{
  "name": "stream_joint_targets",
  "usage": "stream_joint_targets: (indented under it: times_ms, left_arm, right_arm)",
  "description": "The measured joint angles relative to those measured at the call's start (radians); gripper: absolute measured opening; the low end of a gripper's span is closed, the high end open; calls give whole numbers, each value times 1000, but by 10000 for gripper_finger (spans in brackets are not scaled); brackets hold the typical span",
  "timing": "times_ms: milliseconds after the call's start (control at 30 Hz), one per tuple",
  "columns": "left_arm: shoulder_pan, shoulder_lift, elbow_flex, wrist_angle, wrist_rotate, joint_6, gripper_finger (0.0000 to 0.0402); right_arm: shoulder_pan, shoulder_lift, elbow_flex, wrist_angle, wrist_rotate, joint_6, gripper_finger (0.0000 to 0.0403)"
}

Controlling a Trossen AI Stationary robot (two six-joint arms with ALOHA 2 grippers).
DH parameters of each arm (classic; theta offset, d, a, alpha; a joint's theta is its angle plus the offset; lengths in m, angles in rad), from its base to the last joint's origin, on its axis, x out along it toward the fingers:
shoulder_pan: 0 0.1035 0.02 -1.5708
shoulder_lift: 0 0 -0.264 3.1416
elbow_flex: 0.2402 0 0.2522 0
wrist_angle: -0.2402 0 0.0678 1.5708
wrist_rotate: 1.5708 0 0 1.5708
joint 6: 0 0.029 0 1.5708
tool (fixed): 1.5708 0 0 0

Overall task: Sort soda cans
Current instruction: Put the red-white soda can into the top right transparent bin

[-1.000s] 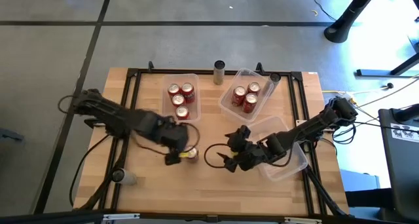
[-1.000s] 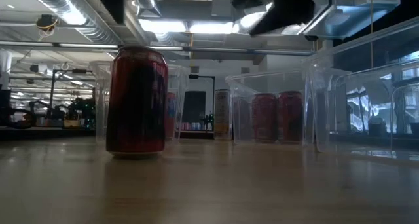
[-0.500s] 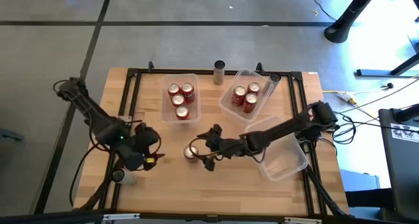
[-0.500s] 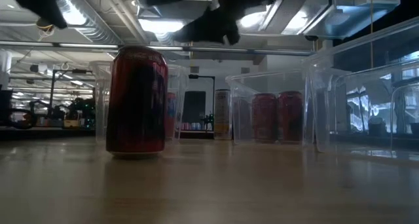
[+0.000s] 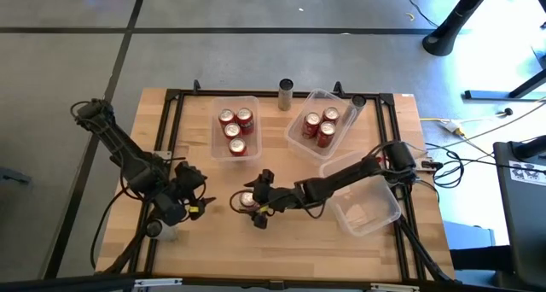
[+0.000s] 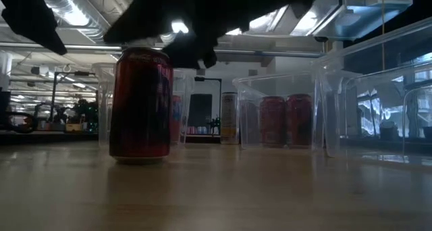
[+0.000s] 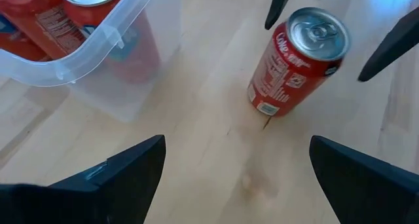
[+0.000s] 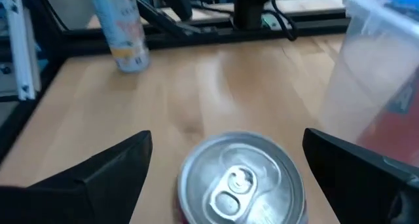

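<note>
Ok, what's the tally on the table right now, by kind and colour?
Red cans: 8 (4 in the left bin, what looks like 3 in the middle bin, 1 loose can)
Dark cans: 2
Pale can: 1
Clear bins: 3, counting the empty bin
Total: 14

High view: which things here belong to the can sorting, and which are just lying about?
Job:
- lone red can, right tool open around it
- red cans in bins
- empty bin

Lying about:
- dark cans at far edge
- pale can by left tool
</note>
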Motion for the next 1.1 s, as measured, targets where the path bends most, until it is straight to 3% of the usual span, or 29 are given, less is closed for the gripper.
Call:
stream_joint_targets:
  times_ms: [633, 900, 1100]
  left_arm:
    - [37, 1, -24, 36, 0, 25, 365]
    - [51, 1, -24, 48, 0, 45, 365]
    - [51, 1, -24, 49, 0, 43, 365]
  right_arm:
    - [-7, 40, 1, -83, -12, 64, 395]
    - [-7, 38, 1, -12, -11, 62, 393]
    - [-7, 38, 1, -54, -11, 66, 335]
